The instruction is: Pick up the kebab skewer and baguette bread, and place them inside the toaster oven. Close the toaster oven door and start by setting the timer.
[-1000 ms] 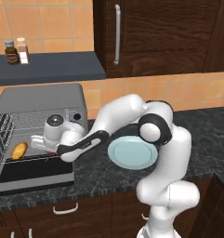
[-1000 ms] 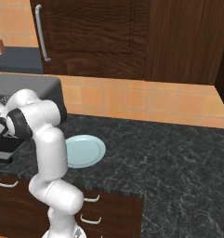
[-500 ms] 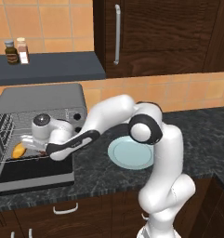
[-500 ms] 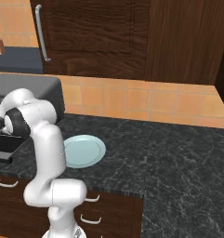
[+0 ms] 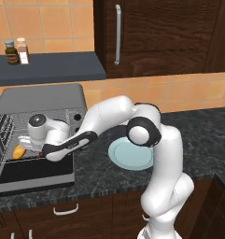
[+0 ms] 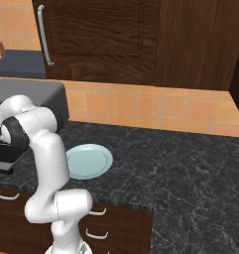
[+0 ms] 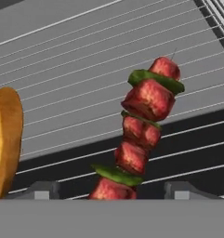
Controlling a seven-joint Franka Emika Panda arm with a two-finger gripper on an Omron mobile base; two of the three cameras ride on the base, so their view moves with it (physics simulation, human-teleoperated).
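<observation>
**A:** Where is the robot's hand right now?

**B:** The white arm reaches left across the dark speckled counter, and its two-finger gripper (image 5: 26,141) is at the mouth of the boxy grey metal toaster oven (image 5: 44,100). The oven's drop-down door with the dark glass window (image 5: 34,172) lies open and flat beneath the arm.

**A:** And the food?

**B:** Both pieces are on the wire rack (image 7: 85,60) inside. From the hand's camera, the kebab skewer of red meat chunks and green pepper slices (image 7: 141,128) sits dead centre, between the two dark finger tips. Its long axis runs nearly straight away from the hand, leaning slightly to the right, with the near end at the gripper and the thin stick tip pointing deeper in. The small golden-orange baguette loaf (image 7: 5,139) lies beside it, off to the left of that view, apart from the skewer.

**A:** Is the skewer being gripped?

**B:** The finger tips stand wide apart, one on each side of the skewer's near end, and neither appears to press it. I judge it let go, resting on the rack.

**A:** So what does the next move hinge on?

**B:** Probably drawing straight back along the skewer's line, so neither finger catches it, then getting under the open door to lift it shut.
</observation>
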